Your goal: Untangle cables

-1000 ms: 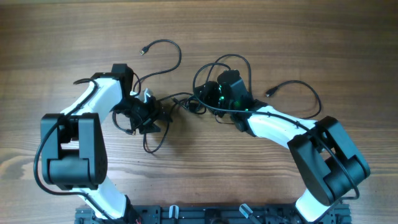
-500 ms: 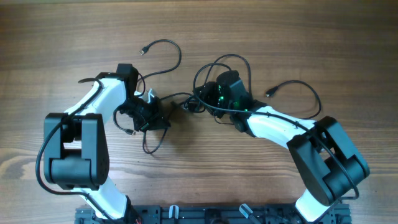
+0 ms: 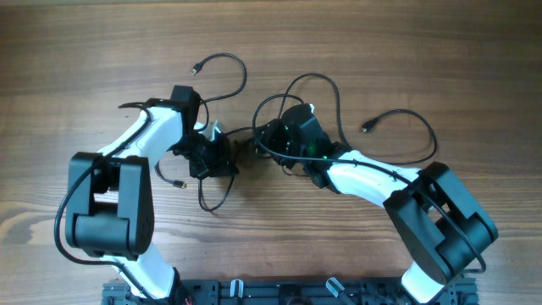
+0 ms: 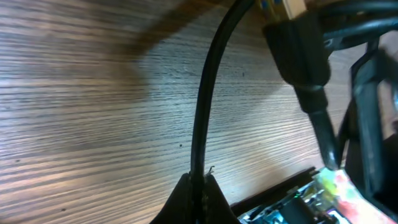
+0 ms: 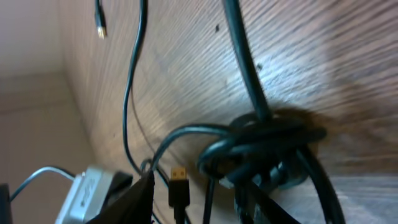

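The cables form a knot at the table's middle, with loose loops running to plugs at the far left and at the right. My left gripper sits just left of the knot. In the left wrist view it is shut on one black cable, and a gold-tipped plug lies beyond. My right gripper is at the knot's right side. Its jaws stand apart with a gold-tipped plug and loose strands between them. The knotted cables lie just past its fingertips.
A cable loop lies on the wood toward the near edge, with a small plug beside my left arm. A long arc of cable curves above my right arm. The arms' black base rail lines the table's near edge.
My left gripper has shut on a cable and shifted right toward the knot. My right gripper and the knot have moved a little left.
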Robot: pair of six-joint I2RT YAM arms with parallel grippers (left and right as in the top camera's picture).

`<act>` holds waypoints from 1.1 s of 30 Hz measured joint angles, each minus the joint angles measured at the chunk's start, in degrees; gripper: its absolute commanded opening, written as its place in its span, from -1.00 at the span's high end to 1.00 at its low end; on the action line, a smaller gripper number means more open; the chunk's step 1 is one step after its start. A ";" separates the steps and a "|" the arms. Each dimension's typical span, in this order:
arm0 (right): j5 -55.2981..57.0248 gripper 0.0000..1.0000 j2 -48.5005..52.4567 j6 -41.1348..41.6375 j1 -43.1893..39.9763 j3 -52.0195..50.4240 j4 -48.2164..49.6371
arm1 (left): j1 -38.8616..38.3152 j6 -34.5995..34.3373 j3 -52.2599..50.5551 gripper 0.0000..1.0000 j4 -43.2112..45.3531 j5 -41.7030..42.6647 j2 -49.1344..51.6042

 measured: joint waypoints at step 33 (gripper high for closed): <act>3.63 0.91 0.37 -11.65 -1.46 -0.17 1.07 | -1.07 0.63 0.00 0.92 0.83 -3.48 0.02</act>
